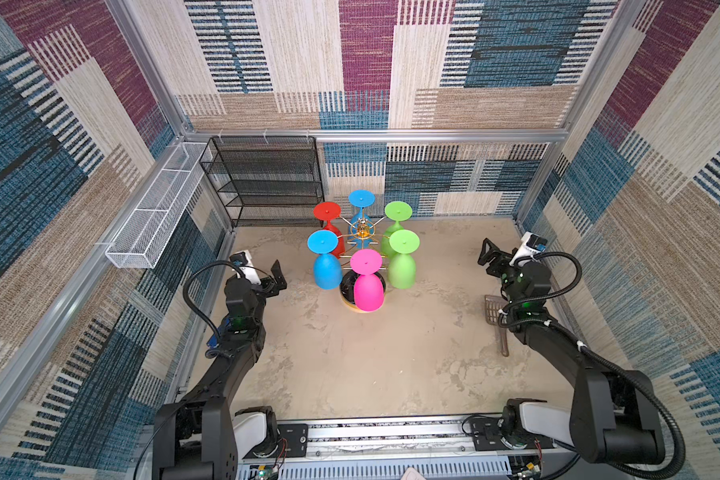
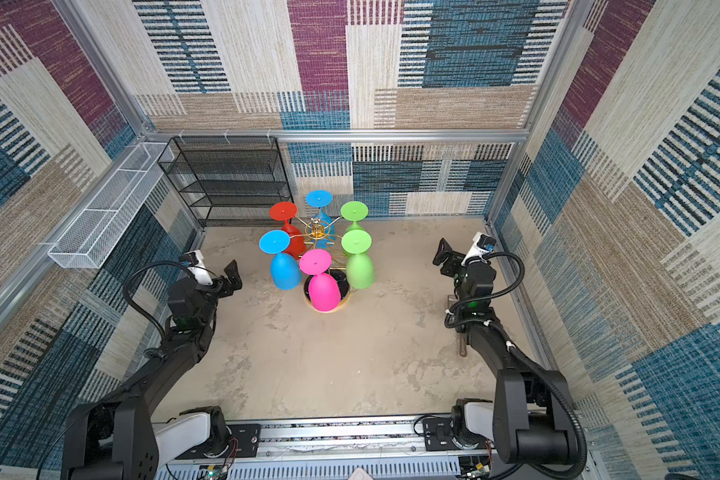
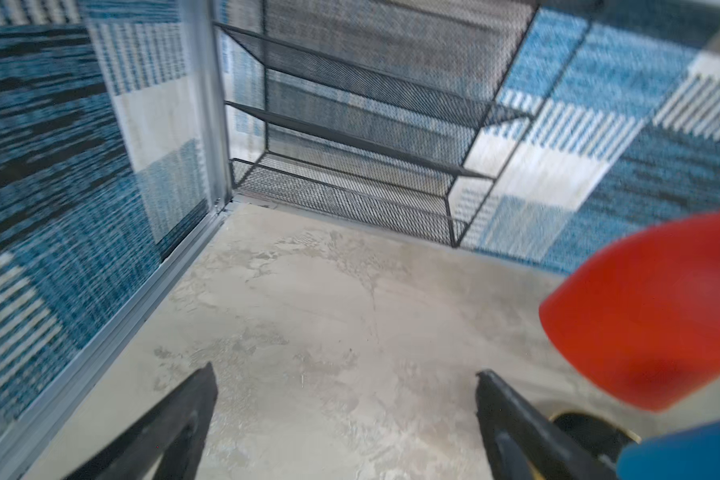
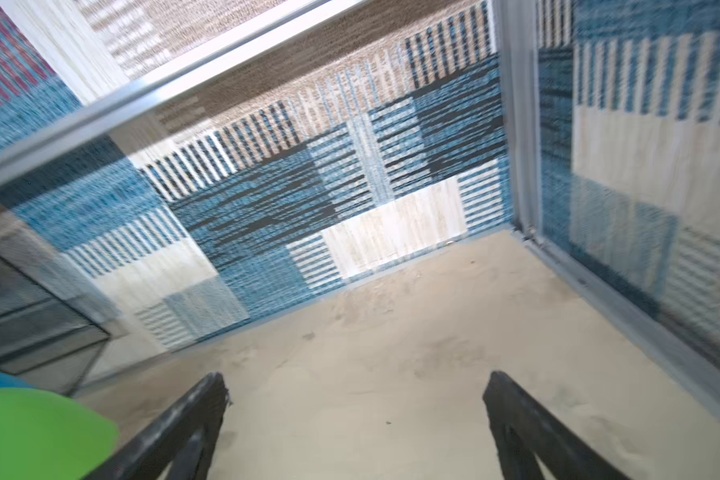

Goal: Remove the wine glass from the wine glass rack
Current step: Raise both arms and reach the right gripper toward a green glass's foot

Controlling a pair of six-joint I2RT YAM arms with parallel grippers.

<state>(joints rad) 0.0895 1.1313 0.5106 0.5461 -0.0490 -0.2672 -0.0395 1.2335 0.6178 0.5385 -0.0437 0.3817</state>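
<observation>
Both top views show the wine glass rack [image 1: 362,230] [image 2: 316,231] between the jaws (both wide, empty), touching neither.

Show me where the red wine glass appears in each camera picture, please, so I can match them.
Top view: the red wine glass hangs at the wine glass rack's back left, before the black mesh shelf.
Top view: same place, before that shelf.
Left wrist: large, blurred, shelf behind it.
Right wrist: not in it.
Shared landmark: the black mesh shelf.
</observation>
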